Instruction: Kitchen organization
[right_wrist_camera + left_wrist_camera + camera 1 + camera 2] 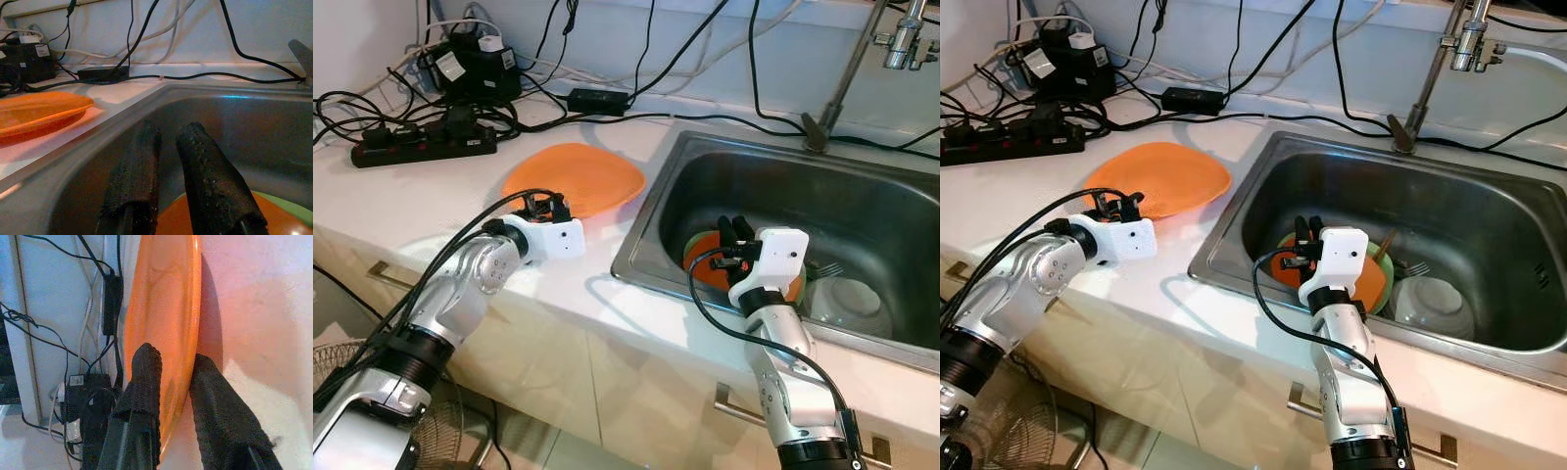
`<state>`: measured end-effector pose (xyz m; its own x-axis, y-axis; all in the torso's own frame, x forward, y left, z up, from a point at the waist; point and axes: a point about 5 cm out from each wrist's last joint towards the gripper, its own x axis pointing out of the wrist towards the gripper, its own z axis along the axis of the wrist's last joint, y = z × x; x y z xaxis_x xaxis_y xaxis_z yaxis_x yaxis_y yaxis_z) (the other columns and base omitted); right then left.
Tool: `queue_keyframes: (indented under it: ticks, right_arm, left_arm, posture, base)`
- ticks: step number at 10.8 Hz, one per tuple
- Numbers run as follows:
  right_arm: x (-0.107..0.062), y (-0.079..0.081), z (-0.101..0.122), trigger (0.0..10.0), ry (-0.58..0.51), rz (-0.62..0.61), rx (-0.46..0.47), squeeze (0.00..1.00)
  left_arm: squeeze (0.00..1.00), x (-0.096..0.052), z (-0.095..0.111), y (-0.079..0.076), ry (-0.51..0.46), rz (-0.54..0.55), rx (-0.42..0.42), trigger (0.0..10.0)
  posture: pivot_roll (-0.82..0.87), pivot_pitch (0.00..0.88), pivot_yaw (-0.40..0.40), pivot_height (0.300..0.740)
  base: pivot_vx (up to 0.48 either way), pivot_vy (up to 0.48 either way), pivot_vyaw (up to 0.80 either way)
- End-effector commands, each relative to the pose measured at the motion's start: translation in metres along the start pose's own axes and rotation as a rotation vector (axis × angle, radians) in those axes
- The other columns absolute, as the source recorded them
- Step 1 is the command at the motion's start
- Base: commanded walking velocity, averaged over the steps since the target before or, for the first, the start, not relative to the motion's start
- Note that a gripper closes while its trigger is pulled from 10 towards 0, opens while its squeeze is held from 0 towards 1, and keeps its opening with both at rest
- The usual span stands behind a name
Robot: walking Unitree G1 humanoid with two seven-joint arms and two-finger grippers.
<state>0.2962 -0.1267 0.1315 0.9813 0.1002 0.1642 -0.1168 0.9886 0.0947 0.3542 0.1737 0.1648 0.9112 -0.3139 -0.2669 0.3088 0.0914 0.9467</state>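
I see my left end effector [540,205] at the near rim of the flat orange plastic plate [576,178], which lies on the white surface [431,191] just left of the sink. In the left wrist view the two black fingers [145,377] straddle the plate's edge, one on each side of the rim and closed against it, so I read this as a pinch on the plate, which rests on the surface.

My right end effector [735,231] hangs inside the stainless steel sink [862,196], over its front left part. Its fingers [205,176] stand a narrow gap apart with nothing between them, and they hover just above an orange dish [274,215] that sits on a light green plate [293,208].

Inside the sink I see that orange and green stack at the front left, and beside it to the right a clear glass bowl [847,299]. A fork [822,269] lies between the stack and the bowl. The metal tap pipe [847,69] rises from the sink's back rim.

Behind the orange plate, a black power strip [423,147] and a tangle of black cables [607,103] lie along the wall.
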Motion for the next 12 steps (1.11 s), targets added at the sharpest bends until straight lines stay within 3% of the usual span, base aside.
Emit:
queue_keyframes:
  ticks: [1,7,9,10,12]
  right_arm:
    - [0.001,0.000,-0.003,10.0,0.015,-0.003,0.011,0.00]
    - [0.001,0.000,-0.004,10.0,0.021,-0.010,0.016,0.00]
    - [0.001,0.000,-0.004,10.0,0.021,-0.012,0.017,0.00]
    - [0.004,-0.001,-0.001,10.0,0.017,-0.016,0.025,0.00]
    - [0.006,-0.001,0.003,10.0,0.008,-0.016,0.026,0.00]
  left_arm:
    - [0.00,0.000,-0.004,-0.035,0.023,-0.136,-0.013,0.0]
    - [0.00,0.000,-0.003,-0.036,0.012,-0.134,-0.012,0.0]
    - [0.00,0.001,0.002,-0.023,-0.008,-0.048,0.026,0.0]
    - [0.00,0.002,0.019,-0.009,-0.082,0.072,0.042,0.0]
    - [0.00,0.003,0.038,-0.002,-0.146,0.156,0.043,0.0]
  posture:
    - [0.20,0.071,0.013,0.740]
    - [0.20,0.070,0.013,0.740]
    - [0.20,0.070,0.012,0.740]
    - [0.20,0.069,0.012,0.740]
    - [0.20,0.067,0.009,0.740]
  base:
    - [0.000,0.000,0.00]
    - [0.000,0.000,0.00]
    - [0.000,0.000,0.00]
    - [0.000,0.000,0.00]
    - [0.000,0.000,0.00]
